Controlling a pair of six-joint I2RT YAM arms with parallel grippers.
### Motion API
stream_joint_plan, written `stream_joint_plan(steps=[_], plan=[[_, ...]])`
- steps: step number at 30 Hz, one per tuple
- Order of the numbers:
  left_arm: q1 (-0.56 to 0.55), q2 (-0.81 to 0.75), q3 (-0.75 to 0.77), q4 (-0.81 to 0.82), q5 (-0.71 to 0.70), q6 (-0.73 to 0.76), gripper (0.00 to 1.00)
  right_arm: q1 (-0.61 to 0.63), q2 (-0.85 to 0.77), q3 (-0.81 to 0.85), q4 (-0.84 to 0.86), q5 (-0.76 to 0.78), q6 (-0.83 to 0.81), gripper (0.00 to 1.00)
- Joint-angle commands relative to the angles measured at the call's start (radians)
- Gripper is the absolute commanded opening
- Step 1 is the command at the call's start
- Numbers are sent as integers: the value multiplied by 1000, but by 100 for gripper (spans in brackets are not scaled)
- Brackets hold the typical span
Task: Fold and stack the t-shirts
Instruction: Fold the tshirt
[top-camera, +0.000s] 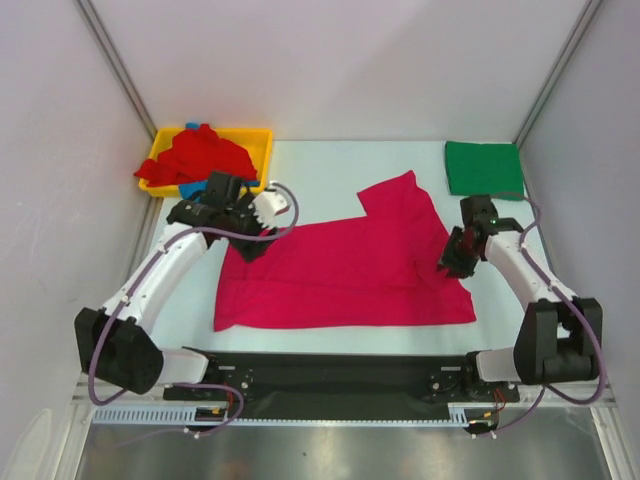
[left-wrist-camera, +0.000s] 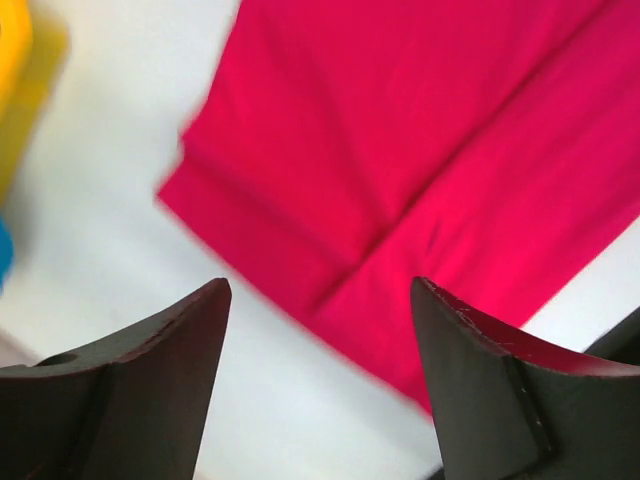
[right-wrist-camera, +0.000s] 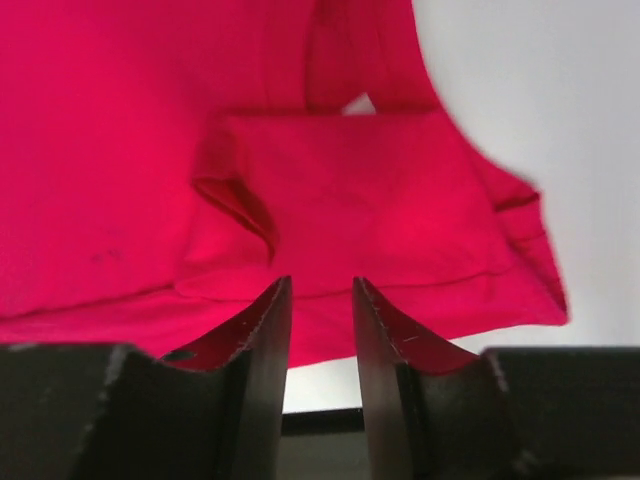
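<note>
Your left claw (left-wrist-camera: 320, 285) is wide open above the far left part of the magenta-pink cloth t-shirt (top-camera: 340, 270), which lies spread in the middle of the white counter (top-camera: 330, 165). Your right claw (right-wrist-camera: 320, 280) is almost closed, with a thin gap, holding nothing, at the shirt's right edge. A folded green cloth t-shirt (top-camera: 484, 167) lies in the far right corner.

blue tee (top-camera: 190, 127) barely seen, under red tee (top-camera: 200, 157)

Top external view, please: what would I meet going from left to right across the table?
Yellow tray → magenta-pink t-shirt, spread out → folded green t-shirt.
</note>
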Motion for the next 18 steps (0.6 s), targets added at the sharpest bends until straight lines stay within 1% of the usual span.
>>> stream_joint_plan(steps=[1, 2, 3, 4, 6, 7, 10, 12, 14, 18], plan=[[-121, 56, 84, 156, 213, -184, 79, 4, 42, -89, 85, -118, 66, 34], [-137, 91, 97, 185, 217, -210, 80, 13, 52, -99, 109, -175, 68, 31], [-142, 110, 104, 203, 233, -239, 83, 24, 65, -100, 139, -195, 66, 29], [-142, 122, 99, 245, 219, -274, 83, 45, 100, -100, 145, -215, 66, 28], [-142, 151, 64, 288, 147, -319, 85, 65, 132, -109, 156, -219, 71, 27], [-140, 159, 52, 305, 76, -321, 85, 71, 157, -120, 169, -225, 71, 27], [-139, 168, -14, 329, -26, -305, 86, 65, 194, -145, 223, -219, 83, 27], [-129, 155, -63, 339, -43, -305, 86, 65, 246, -140, 245, -212, 82, 27], [-113, 142, -97, 337, -31, -307, 86, 71, 290, -123, 258, -229, 85, 26], [-88, 98, -125, 339, -34, -292, 87, 101, 318, -100, 309, -257, 104, 26]])
